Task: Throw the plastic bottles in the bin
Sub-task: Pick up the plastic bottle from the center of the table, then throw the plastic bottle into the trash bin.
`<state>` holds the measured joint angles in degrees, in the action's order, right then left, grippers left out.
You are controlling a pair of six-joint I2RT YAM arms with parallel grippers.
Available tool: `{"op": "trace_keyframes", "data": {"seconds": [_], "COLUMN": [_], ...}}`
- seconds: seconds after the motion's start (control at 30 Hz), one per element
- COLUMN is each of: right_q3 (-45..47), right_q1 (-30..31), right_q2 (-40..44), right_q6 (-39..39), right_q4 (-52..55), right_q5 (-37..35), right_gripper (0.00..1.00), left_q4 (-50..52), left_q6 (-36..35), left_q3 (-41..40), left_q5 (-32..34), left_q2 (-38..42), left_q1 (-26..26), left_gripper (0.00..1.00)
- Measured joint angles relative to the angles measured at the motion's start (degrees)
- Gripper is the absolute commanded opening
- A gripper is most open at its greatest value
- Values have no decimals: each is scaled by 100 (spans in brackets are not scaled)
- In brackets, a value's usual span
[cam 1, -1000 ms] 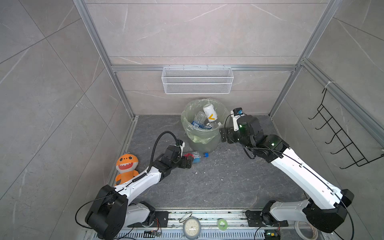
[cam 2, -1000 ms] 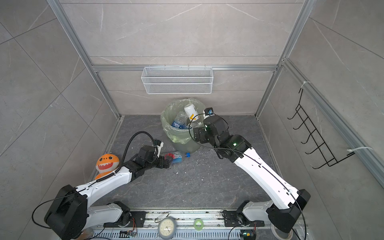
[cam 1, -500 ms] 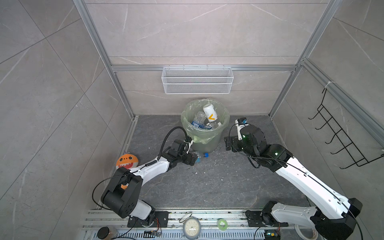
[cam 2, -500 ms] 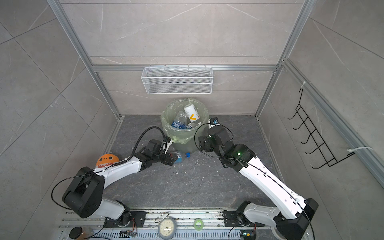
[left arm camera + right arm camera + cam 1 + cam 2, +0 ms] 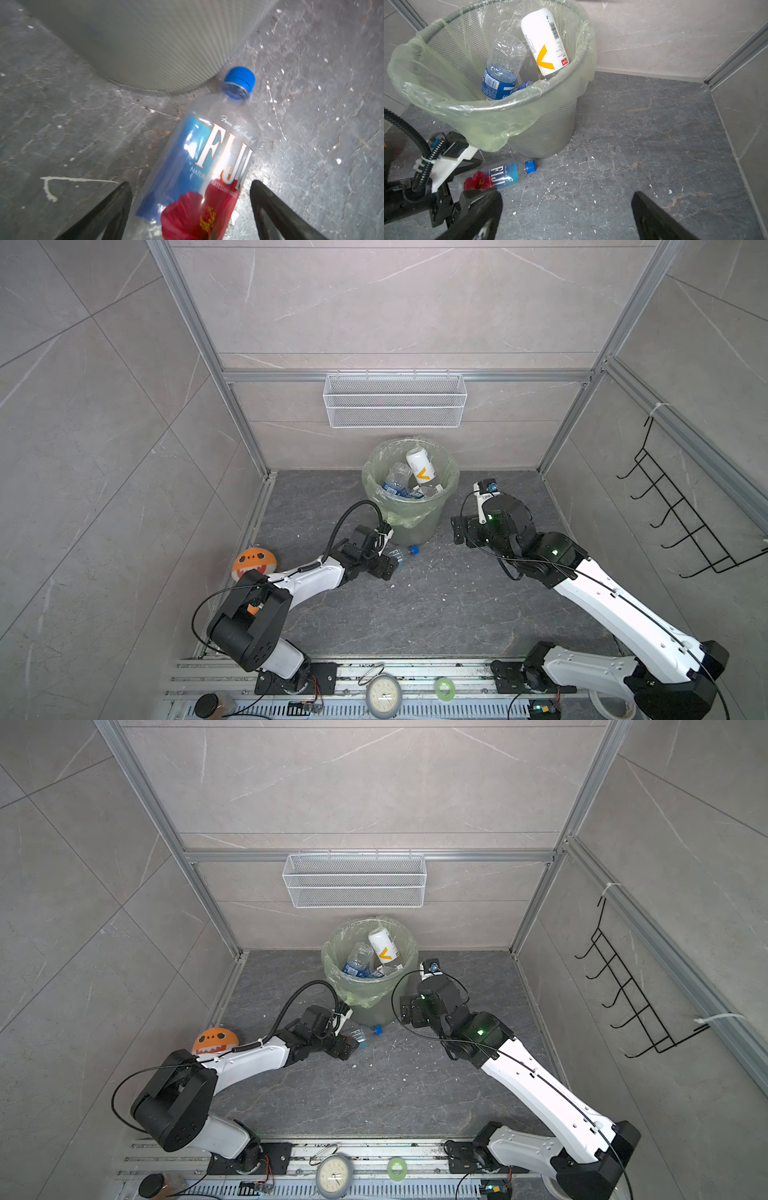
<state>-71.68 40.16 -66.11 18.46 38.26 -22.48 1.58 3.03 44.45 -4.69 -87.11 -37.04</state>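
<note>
Finds the Fiji bottle flat on the floor, blue cap beside the foot of the bin, base cut off at the picture's edge; straddles it with the left gripper, fingers apart, slim gaps either side; hides its lower part under that wrist in both top views; spreads the right gripper wide over floor, gripping nothing; glimpses other bottles inside the bin, lower ones buried.

Clear bottle, blue cap, blue-and-red label; pale green bin bag; white-flecked grey floor
</note>
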Motion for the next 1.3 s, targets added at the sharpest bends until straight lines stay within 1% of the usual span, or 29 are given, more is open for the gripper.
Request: {"op": "trace_keyframes", "data": {"seconds": [0.17,0.37,0.4,0.47,0.6,0.7,0.8,1.07,1.3], "right_q3": [107,201,203,208,223,317,431,925,1475], "right_q1": [0,0,0,0,0,0,0,0,-2], "right_q2": [9,74,90,142,267,369,407,501,732], "right_q6": [35,68,90,109,118,131,151,221,306], "right_q4": [-44,-39,-42,-39,-42,-39,-42,-46,-175], "right_q5": [2,0,0,0,0,-2,-2,7,157], "right_gripper": [99,99,99,99,99,99,99,100,100], "left_q4": [15,28,46,101,103,101,107,229,474], "left_q6": [-9,-9,-9,-22,-39,-22,9,214,525], "left_q3": [-42,-37,-31,-24,-13,-63,-254,-741,-1231], "left_q5": [358,737,791,940,1220,1353,1403,1508,1467], "left_q2": [-142,-358,-413,-527,-522,-422,-105,1078,2433], "left_q1": [-358,-590,-625,-728,-933,-1113,-1263,-1482,-1523], "left_gripper": [85,80,77,68,60,57,54,55,58]}}
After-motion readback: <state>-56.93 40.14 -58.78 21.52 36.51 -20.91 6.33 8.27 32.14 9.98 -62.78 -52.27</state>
